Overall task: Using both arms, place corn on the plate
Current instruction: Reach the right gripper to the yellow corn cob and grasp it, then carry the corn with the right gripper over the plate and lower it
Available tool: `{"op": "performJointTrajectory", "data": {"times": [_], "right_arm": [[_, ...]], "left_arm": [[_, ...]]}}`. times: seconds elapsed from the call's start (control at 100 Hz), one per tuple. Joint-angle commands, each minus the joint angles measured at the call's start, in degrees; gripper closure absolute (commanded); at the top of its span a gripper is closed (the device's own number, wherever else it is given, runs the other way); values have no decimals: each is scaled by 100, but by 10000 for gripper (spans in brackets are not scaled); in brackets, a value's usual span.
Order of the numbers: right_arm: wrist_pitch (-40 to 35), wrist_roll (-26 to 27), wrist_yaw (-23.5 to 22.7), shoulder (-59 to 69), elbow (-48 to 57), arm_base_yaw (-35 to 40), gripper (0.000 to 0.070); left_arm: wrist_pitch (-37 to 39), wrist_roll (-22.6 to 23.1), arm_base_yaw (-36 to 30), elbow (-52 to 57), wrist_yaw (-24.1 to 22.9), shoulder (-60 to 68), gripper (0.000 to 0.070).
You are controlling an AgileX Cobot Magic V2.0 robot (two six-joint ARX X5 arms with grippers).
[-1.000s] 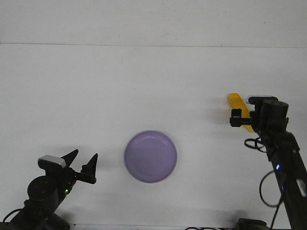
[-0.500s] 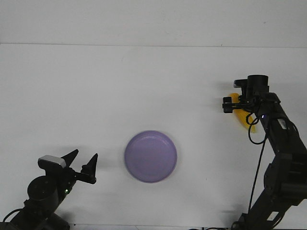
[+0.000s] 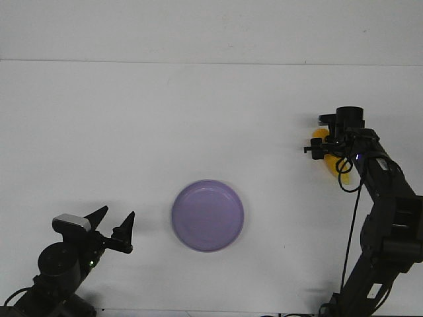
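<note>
The lavender plate (image 3: 207, 215) lies empty on the white table, near the front centre. The yellow corn (image 3: 328, 163) lies at the right and is mostly covered by my right arm, so only small yellow patches show. My right gripper (image 3: 323, 148) points down right over the corn. Its fingers are hidden by the wrist, so I cannot tell whether they touch the cob. My left gripper (image 3: 114, 222) is held above the table at the front left, well left of the plate. It is open and holds nothing.
The right arm's body and cables (image 3: 383, 218) rise along the right edge. The table's far edge (image 3: 211, 62) meets a pale wall at the back.
The right arm has stretched away from me and its gripper head has moved over the corn, covering most of the cob. The left arm, plate and corn have not moved.
</note>
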Motion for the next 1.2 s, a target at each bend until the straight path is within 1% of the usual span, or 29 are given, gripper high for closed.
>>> {"op": "performJointTrajectory", "data": {"times": [0.0, 0.05, 0.19, 0.31, 0.51, 0.68, 0.76, 0.86, 1.0, 1.1, 1.19], "right_arm": [[-9, -24, 26, 118, 142, -7, 413], [-20, -24, 26, 118, 142, -7, 430], [-52, -24, 17, 48, 151, -7, 430], [-162, -24, -59, -280, 155, -4, 430], [-610, -17, -505, -1307, 153, 98, 430], [-1187, 9, -793, -2308, 144, 490, 430], [-1381, 63, -892, -2688, 101, 813, 429], [-1480, 125, -1001, -3056, -55, 1412, 429], [-1379, 306, -1053, -3187, -452, 2538, 428], [-951, 483, -1034, -3147, -890, 3279, 428], [-337, 697, -1023, -3086, -1384, 3895, 428]], "left_arm": [[46, 33, -26, 44, -33, 22, 197], [46, 33, -26, 44, -35, 22, 197], [46, 33, -26, 44, -33, 24, 197], [46, 33, -26, 44, -35, 22, 197], [46, 33, -26, 44, -33, 22, 197], [50, 35, -26, 44, -33, 22, 197], [50, 35, -26, 44, -33, 22, 197], [52, 35, -26, 44, -33, 22, 197], [52, 35, -26, 44, -33, 22, 197], [52, 35, -26, 44, -33, 22, 197], [55, 35, -26, 44, -33, 22, 197]]}}
